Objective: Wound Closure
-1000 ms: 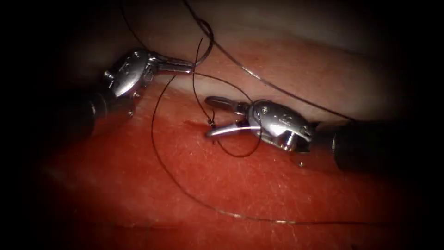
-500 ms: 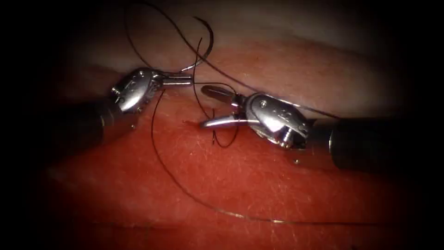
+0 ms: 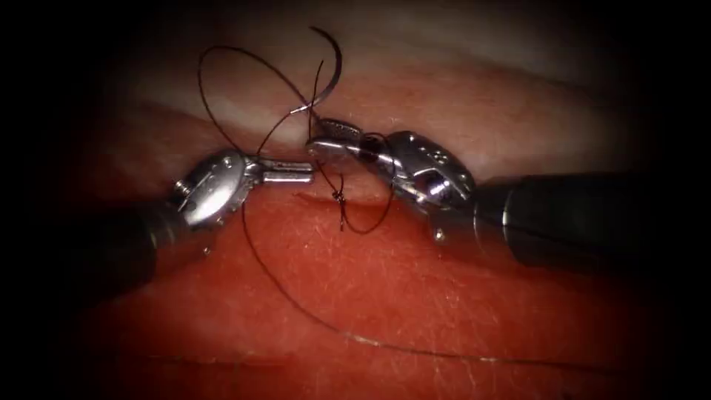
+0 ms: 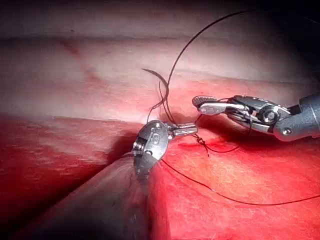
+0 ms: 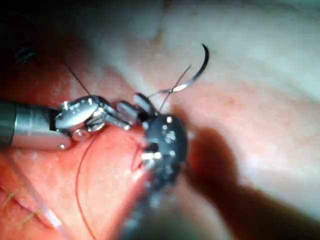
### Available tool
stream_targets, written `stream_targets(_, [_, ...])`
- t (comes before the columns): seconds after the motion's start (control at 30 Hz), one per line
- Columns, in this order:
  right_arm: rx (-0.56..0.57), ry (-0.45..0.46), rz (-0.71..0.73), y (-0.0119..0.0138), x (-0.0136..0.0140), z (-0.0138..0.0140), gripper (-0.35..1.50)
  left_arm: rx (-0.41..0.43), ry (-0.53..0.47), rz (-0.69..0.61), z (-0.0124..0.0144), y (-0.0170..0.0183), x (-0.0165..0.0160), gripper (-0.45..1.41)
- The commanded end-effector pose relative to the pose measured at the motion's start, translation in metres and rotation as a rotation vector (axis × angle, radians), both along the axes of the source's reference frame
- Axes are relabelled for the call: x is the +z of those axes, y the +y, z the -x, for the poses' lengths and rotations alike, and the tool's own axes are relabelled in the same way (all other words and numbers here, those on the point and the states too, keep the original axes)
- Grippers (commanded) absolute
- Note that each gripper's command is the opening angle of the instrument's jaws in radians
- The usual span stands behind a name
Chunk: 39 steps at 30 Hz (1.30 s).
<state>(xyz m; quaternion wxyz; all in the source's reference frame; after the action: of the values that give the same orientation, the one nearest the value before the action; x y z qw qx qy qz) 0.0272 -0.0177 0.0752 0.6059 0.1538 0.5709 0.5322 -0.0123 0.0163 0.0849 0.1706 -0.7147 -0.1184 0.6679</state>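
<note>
A knot is being tied: the silver left tool point(image 3: 300, 172), jaws pinched on dark thread point(image 3: 296, 311), sits beside the right tool point(image 3: 326, 141), jaws parted, curved needle point(image 3: 335, 59) free above both.

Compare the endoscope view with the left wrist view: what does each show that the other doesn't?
Endoscope view: the thread closes a whole loop left of the needle, and the right tool comes with its long dark shaft.

Left wrist view: the left tool from behind along its shaft, and the right tool side-on.

Shared: the left tool's jaws are shut, apparently on the thread beside the knot. The needle lies free on the pale tissue, held by neither tool. What the right tool holds is unclear.
</note>
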Motion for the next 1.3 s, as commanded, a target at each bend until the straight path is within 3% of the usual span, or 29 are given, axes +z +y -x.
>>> stream_targets(0.03, [0.002,-0.031,-0.006,0.0005,0.0009,-0.0012,0.22,0.005,0.000,0.001,0.0005,0.0000,0.0003,-0.45])
stream_targets(0.2, [-0.002,-0.131,-0.063,0.0012,0.0026,-0.0019,0.36,0.012,0.001,0.001,0.0008,-0.0003,-0.0003,-0.45])
stream_targets(0.37, [-0.002,-0.160,-0.126,0.0020,0.0042,-0.0026,0.44,0.012,0.001,0.001,0.0008,-0.0004,-0.0004,-0.45])
stream_targets(0.63, [-0.036,-0.211,-0.231,0.0015,0.0073,-0.0037,0.79,0.018,0.002,0.001,0.0010,-0.0002,-0.0004,-0.45])
stream_targets(0.73, [-0.043,-0.230,-0.249,0.0013,0.0092,-0.0033,1.06,0.024,-0.001,0.001,0.0011,-0.0002,-0.0004,-0.45])
stream_targets(0.93, [-0.046,-0.223,-0.253,0.0014,0.0100,-0.0037,1.15,0.024,-0.001,0.001,0.0011,-0.0001,-0.0003,-0.45])
stream_targets(1.3, [-0.085,-0.192,-0.259,0.0009,0.0096,-0.0057,1.03,0.029,-0.005,0.001,0.0005,0.0000,-0.0002,-0.45])
